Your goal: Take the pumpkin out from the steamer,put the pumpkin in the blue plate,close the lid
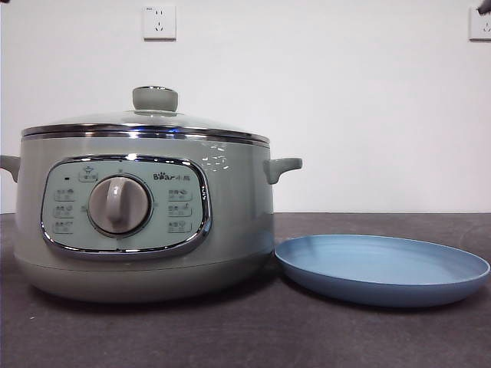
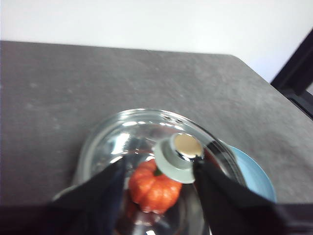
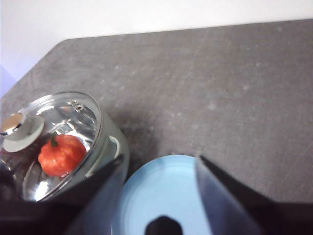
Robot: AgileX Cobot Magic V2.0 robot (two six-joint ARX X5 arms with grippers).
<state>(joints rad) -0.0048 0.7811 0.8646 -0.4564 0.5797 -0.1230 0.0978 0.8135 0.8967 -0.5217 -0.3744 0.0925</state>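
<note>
The sage-green steamer (image 1: 230,199) stands at the left of the table with its glass lid (image 1: 100,119) shut on it, knob (image 1: 155,98) on top. The pumpkin (image 2: 154,188) lies inside and shows through the glass; the right wrist view shows it too (image 3: 61,154). The blue plate (image 1: 383,268) lies empty just right of the pot. My left gripper (image 2: 159,166) hangs open above the lid (image 2: 127,132), its jaws either side of the knob (image 2: 178,156) but well above it. My right gripper (image 3: 160,159) hangs open and empty above the plate (image 3: 161,191).
The dark grey table (image 1: 345,337) runs back to a white wall with two sockets (image 1: 159,21) (image 1: 480,23). A black frame (image 2: 298,73) stands beyond the table's corner. Only a black arm tip (image 1: 483,6) shows in the front view.
</note>
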